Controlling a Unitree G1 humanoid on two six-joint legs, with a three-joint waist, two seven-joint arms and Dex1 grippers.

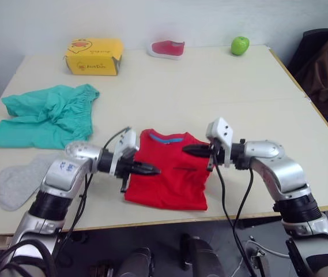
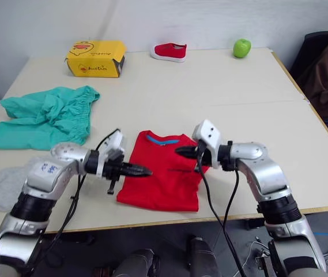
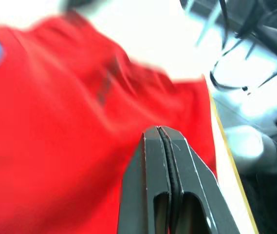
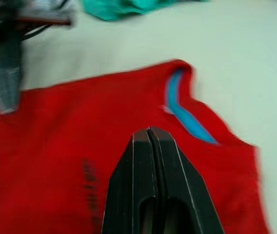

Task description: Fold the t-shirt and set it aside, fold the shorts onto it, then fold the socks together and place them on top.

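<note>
The red t-shirt [image 1: 168, 170] lies folded into a compact rectangle at the bench's [image 1: 210, 86] near edge, the left pincer [image 1: 152, 170] and right pincer [image 1: 190, 150] poised over it, both pressed together and empty. The teal shorts [image 1: 45, 115] and grey socks [image 1: 19, 180] wait unfolded to the left, so most of the task appears to remain.

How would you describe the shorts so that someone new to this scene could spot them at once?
Start at the yellow box at the table's far left. Just nearer lie the shorts, crumpled teal-green fabric with a gathered waistband. The t-shirt is red, the socks grey.
</note>
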